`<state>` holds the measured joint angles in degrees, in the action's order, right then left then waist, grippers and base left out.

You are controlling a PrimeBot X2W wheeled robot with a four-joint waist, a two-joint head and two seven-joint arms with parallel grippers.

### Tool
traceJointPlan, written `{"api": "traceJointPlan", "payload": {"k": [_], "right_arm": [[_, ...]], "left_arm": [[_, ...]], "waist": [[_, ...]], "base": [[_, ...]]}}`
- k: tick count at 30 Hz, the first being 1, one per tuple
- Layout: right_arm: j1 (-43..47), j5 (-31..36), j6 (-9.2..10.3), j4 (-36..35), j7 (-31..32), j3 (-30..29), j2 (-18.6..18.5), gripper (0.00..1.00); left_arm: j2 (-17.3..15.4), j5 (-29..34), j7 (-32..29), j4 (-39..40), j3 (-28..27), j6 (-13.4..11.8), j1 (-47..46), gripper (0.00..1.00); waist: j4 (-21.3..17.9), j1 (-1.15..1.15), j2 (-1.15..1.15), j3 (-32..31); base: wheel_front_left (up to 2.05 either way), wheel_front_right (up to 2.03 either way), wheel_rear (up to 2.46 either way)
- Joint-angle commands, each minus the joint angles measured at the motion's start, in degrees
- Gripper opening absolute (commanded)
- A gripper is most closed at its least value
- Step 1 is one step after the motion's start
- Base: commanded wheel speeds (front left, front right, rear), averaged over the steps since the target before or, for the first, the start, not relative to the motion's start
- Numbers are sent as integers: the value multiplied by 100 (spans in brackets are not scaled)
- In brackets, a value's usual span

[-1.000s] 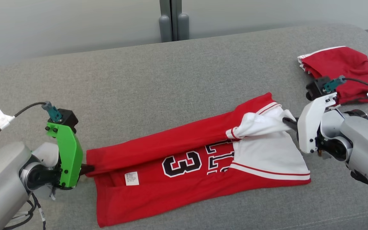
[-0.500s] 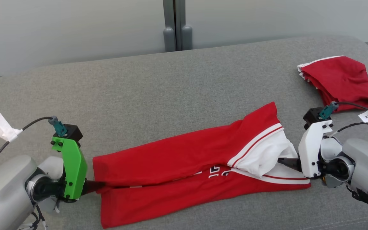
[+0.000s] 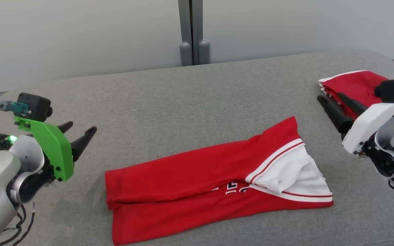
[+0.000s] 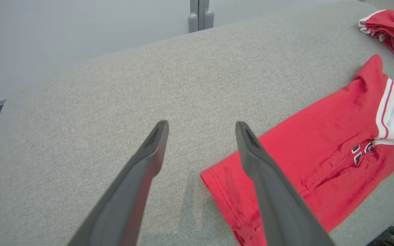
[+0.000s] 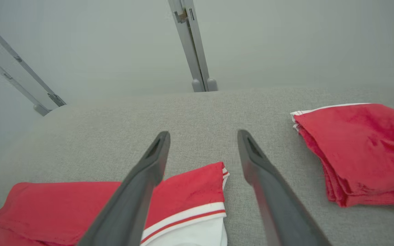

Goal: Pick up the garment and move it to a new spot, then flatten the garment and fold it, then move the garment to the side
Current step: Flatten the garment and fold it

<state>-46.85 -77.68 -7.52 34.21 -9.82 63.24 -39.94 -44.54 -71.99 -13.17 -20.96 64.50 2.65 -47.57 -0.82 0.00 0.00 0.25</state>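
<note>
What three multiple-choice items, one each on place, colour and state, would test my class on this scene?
1. Where does the folded red garment lie relative to the jersey? A: on it. B: apart, toward the robot's right. C: under it.
2. What colour is the bracket on the left gripper? A: white. B: blue. C: green.
3. What state is the right gripper in? A: open. B: shut on cloth. C: shut, empty.
Key: B, grey cushion shows between them; C, the bracket is bright green; A, it stands spread wide, holding nothing.
</note>
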Motion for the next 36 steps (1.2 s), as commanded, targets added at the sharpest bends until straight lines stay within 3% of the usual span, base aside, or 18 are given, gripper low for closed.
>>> {"api": "traceJointPlan", "payload": {"k": [1, 4, 9, 13, 17, 23, 29, 30, 36], "right_arm": [[151, 100, 7, -38, -303, -136, -42, 100], [289, 330, 7, -122, -521, -578, -12, 100], [1004, 1455, 8, -485, -532, -2315, 320, 100], [1850, 2535, 7, -918, -534, -3660, 784, 100], [2758, 3355, 7, -1330, -535, -4622, 1294, 100], [3705, 4311, 4, -1706, -536, -5455, 1971, 100], [4078, 4869, 6, -1784, -536, -5731, 2471, 100], [4128, 4925, 6, -1769, -536, -5756, 2622, 100], [4162, 5031, 6, -1692, -536, -5759, 2775, 100]], "left_arm": [[-32, 102, 365, 143, -109, -189, 117, 100], [-136, 342, 1151, 392, -303, -576, 337, 100], [-117, 386, 2500, 744, -730, -1246, 935, 100], [5, 531, 2825, 881, -1260, -1654, 1524, 100], [442, 1170, 2833, 1125, -2389, -1824, 2341, 100], [1271, 2338, 2832, 1472, -3944, -1572, 3555, 100], [2240, 3340, 2826, 1682, -5188, -1046, 4593, 100], [2555, 3601, 2826, 1669, -5477, -846, 4828, 100], [3256, 4293, 2827, 1527, -5995, -274, 5093, 100]], "waist": [[29, 0, 0, -19], [34, 0, 0, -31], [61, 0, 0, -32], [96, 0, 0, -36], [159, 0, 0, -40], [235, 0, 0, -31], [131, 0, 0, 10], [110, 0, 0, 22], [138, 0, 0, 93]], "base": [[0, 0, 0], [0, 0, 0], [0, 0, 0], [0, 0, 0], [0, 0, 0], [0, 0, 0], [0, 0, 0], [0, 0, 0], [0, 0, 0]]}}
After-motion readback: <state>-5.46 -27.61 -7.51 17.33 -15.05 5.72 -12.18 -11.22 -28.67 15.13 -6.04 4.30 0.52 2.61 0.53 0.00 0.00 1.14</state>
